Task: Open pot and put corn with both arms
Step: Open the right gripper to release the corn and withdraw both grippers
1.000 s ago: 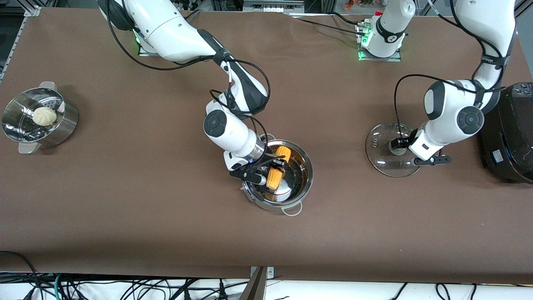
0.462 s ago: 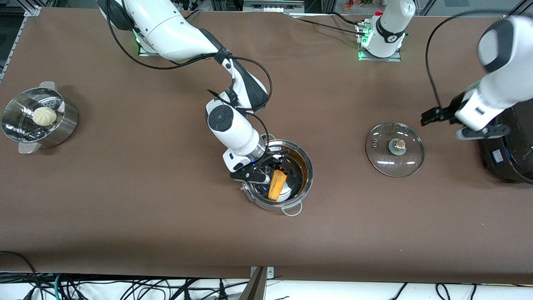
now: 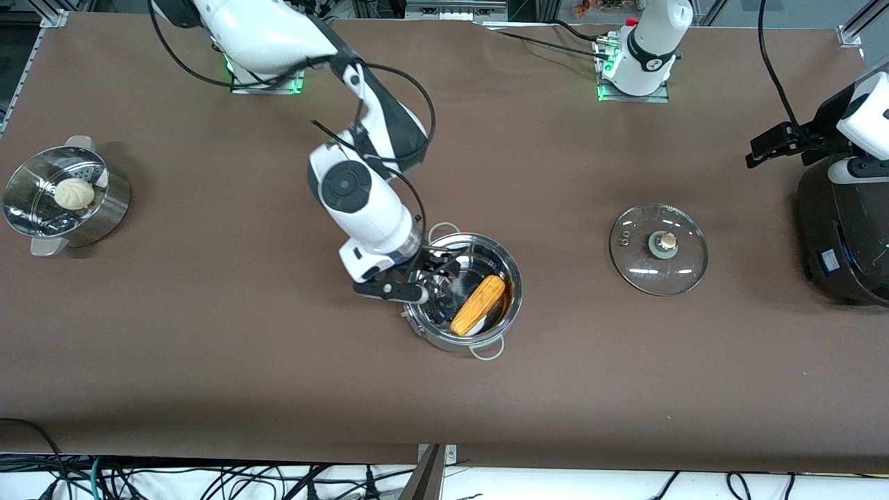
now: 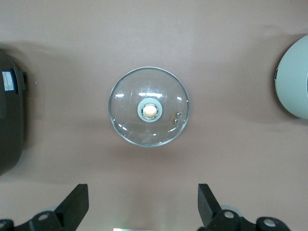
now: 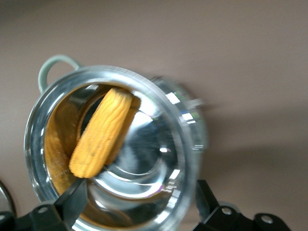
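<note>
The steel pot stands open in the middle of the table. The yellow-orange corn lies loose inside it. My right gripper is open and empty just above the pot's rim, on the right arm's side. In the right wrist view the corn rests in the pot, between and ahead of the open right gripper. The glass lid lies flat on the table toward the left arm's end. My left gripper is open and empty, high beside the black cooker. The left wrist view shows the lid ahead of the open left gripper.
A steel steamer basket with a pale bun stands at the right arm's end. A large black cooker stands at the left arm's end, beside the lid; it also shows in the left wrist view.
The right gripper let go of the corn, which now lies in the pot, and drew back a little. The left gripper let go of the lid's knob and rose toward the black cooker.
</note>
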`<state>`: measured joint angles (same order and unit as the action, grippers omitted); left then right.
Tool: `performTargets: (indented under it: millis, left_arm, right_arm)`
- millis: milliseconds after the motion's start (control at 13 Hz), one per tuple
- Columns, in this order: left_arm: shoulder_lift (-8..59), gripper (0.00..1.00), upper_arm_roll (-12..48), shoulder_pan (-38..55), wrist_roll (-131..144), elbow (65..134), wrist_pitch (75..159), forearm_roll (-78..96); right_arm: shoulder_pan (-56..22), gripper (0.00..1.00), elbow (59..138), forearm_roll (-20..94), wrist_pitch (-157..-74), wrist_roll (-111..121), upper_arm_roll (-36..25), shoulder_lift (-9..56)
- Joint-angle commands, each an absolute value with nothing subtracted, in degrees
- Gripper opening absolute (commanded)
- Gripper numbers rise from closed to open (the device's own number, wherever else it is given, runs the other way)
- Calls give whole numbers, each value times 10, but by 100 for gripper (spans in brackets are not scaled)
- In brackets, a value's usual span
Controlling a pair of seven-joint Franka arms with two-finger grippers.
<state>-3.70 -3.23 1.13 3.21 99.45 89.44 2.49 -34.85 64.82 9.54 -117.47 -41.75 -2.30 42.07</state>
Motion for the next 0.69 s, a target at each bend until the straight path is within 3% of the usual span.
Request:
performTargets:
  millis: [0, 308, 615]
  left_arm:
    - [-20, 100, -32, 8, 33, 973, 878, 22]
    - [-20, 100, -33, 8, 33, 973, 878, 18]
    - [-21, 100, -29, 8, 33, 971, 878, -8]
  right_arm:
    - [-348, 100, 663, 89, -1077, -379, -90, 361]
    - [-330, 100, 663, 92, -909, -197, -189, 289]
    - [-228, 100, 790, 85, -874, -75, -153, 152]
